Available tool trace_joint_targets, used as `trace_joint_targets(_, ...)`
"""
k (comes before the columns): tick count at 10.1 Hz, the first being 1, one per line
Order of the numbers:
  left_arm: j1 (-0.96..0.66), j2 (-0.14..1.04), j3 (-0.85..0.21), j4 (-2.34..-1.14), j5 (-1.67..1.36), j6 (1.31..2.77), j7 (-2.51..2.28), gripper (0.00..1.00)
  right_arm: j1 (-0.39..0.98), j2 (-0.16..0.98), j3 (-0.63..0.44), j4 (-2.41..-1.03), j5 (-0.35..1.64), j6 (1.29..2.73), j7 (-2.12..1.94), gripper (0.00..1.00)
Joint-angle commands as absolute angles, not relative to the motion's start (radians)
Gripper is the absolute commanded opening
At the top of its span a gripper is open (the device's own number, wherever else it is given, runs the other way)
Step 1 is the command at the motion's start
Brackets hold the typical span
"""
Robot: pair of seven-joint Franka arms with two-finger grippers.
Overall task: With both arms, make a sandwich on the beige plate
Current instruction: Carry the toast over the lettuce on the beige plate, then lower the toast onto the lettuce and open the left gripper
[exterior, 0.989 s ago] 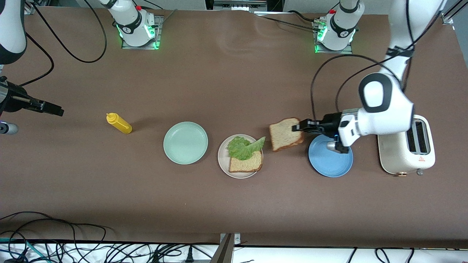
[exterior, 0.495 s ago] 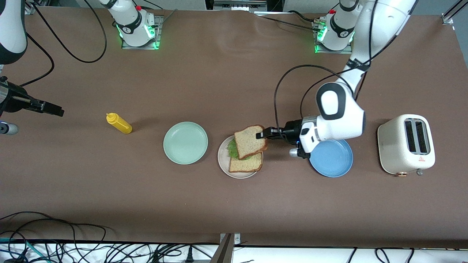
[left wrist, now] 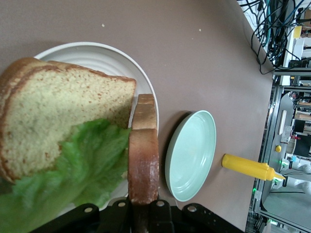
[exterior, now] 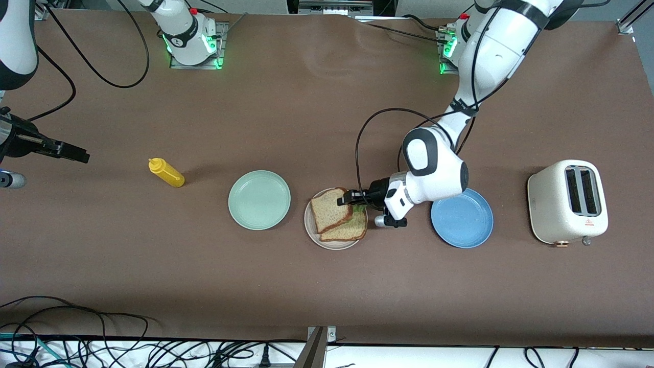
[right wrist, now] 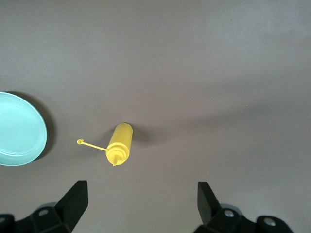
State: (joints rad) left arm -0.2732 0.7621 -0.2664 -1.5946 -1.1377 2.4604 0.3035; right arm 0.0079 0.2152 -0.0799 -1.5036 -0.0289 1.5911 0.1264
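On the beige plate (exterior: 313, 231) lies a bottom slice of toast bread (exterior: 352, 231) with a green lettuce leaf (exterior: 359, 208) on it. My left gripper (exterior: 348, 199) is shut on the crust edge of a second slice (exterior: 329, 208), holding it over the lettuce and the plate. In the left wrist view that held slice (left wrist: 143, 155) shows edge-on between the gripper (left wrist: 144, 209) fingers, above the lettuce (left wrist: 73, 174), the bottom slice (left wrist: 63, 114) and the plate rim (left wrist: 114, 56). My right gripper (exterior: 69, 151) waits open at the right arm's end of the table, over bare table (right wrist: 141, 201).
A mint green plate (exterior: 259, 200) sits beside the beige plate toward the right arm's end, with a yellow squeeze bottle (exterior: 166, 173) further that way. A blue plate (exterior: 462, 218) and a white toaster (exterior: 568, 202) stand toward the left arm's end.
My left gripper has carried the second slice from beside the blue plate to over the beige plate, where it now covers most of the lettuce. The right arm has not moved.
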Motion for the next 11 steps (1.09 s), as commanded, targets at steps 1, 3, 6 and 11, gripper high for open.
trace_joint_targets(1,-0.279,0.779,-0.255,-1.569,-1.160,2.465,0.319,0.02,0.011,0.210,-0.080,-1.499,-0.041,1.589,0.143,1.00)
trace_joint_targets(3,-0.272,0.781,-0.203,-1.583,-1.161,2.465,0.324,0.37,0.011,0.210,-0.080,-1.499,-0.041,1.591,0.141,1.00)
trace_joint_targets(6,-0.272,0.784,-0.186,-1.635,-1.161,2.465,0.354,1.00,0.011,0.210,-0.080,-1.500,-0.041,1.589,0.140,1.00)
trace_joint_targets(11,-0.209,0.738,-0.164,-1.652,-1.152,2.462,0.348,1.00,0.011,0.210,-0.080,-1.500,-0.041,1.589,0.138,1.00)
